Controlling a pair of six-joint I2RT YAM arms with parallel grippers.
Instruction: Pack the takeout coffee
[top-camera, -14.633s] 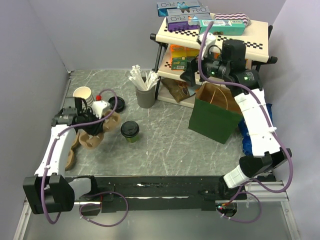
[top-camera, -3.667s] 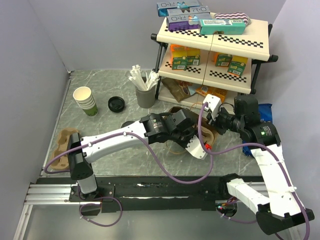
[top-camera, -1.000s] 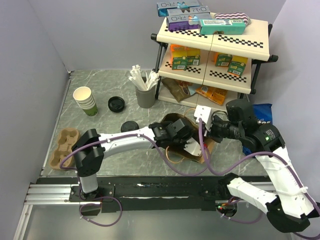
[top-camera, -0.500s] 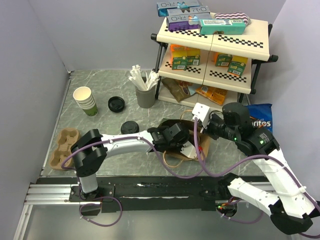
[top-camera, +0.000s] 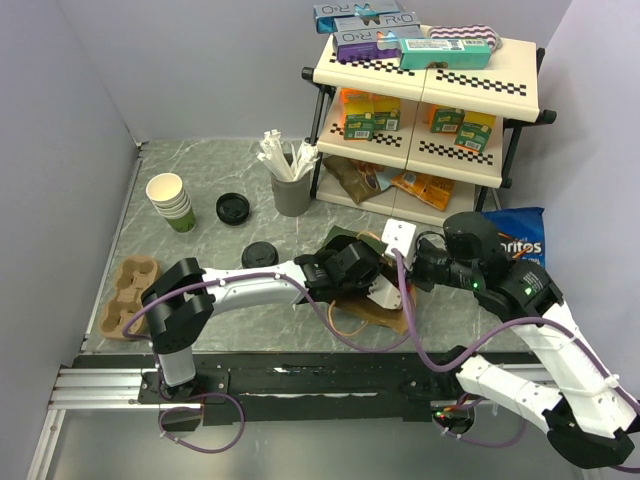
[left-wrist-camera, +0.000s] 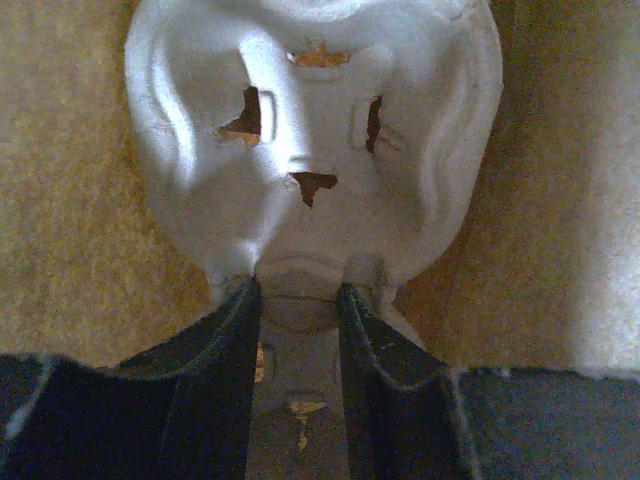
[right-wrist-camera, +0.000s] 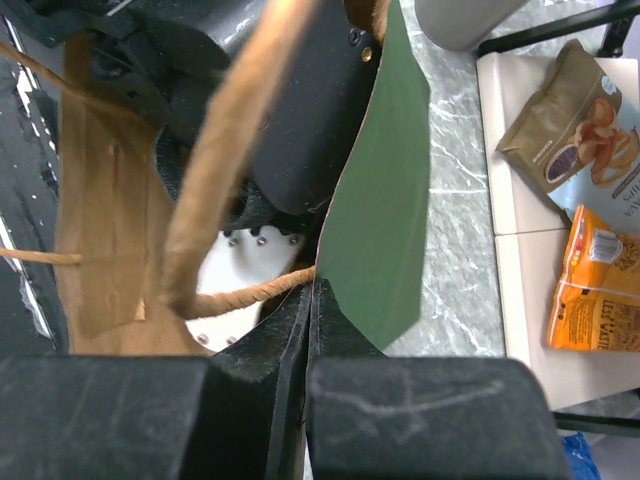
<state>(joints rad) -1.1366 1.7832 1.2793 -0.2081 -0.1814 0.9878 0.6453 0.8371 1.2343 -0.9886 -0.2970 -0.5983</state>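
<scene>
Grey marbled tabletop (top-camera: 215, 165) bears a green paper bag (right-wrist-camera: 385, 190), standing upright with its brown inside showing. The right gripper (right-wrist-camera: 310, 285) is pinched fully closed on the bag's rim beside the twine handle. Inside the bag, the left gripper (left-wrist-camera: 295, 295), partly open, clamps a pale moulded cup carrier (left-wrist-camera: 310, 130). The takeout coffee (top-camera: 259, 251) stands outside on the table, left of the bag and behind the left forearm. It is upright, lid up, long axis vertical.
</scene>
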